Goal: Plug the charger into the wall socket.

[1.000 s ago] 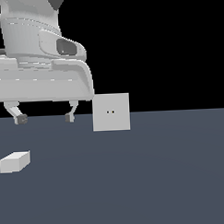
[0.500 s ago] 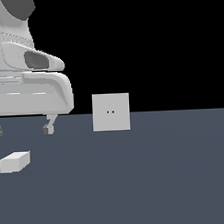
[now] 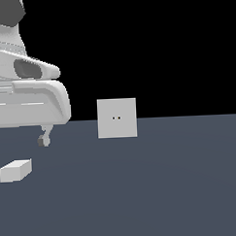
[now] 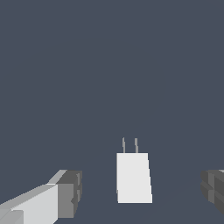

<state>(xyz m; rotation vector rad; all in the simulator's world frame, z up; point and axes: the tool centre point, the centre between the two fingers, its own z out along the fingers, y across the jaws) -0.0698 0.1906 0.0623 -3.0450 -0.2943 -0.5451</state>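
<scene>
With the claw [image 4: 140, 190] spread wide and empty above the charger [image 4: 133, 177], which lies flat on the tabletop [image 3: 166, 186] well apart from the wall socket [image 3: 117, 118], descend centred and close across its narrow sides, sparing the prongs [image 4: 130, 145].

charger [image 4: 133, 177] btwn spread hand [image 4: 142, 192] fingers, bare floor [image 3: 166, 186] around
</scene>
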